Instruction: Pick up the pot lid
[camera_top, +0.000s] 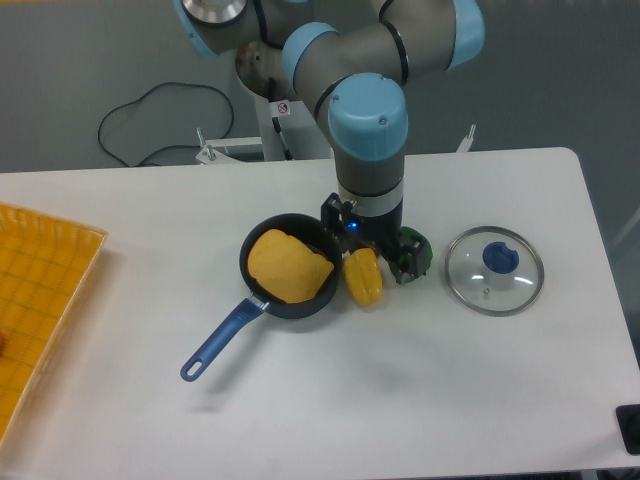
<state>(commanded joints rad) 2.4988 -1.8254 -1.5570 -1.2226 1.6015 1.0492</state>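
The gripper (378, 244) points down near the middle of the table, its dark fingers spread apart and nothing visible held between them. To its right lies the pot lid (466, 281), a round clear disc with a metal rim and a blue knob (500, 257) on top. A gap of table separates the lid from the gripper, and the whole lid is in view.
Left of the gripper is a black pan (317, 301) with a blue handle, holding an orange-yellow piece (283, 265). A yellow object (363, 280) and a green one (427, 256) lie partly behind the gripper. An orange crate (35, 300) stands at far left.
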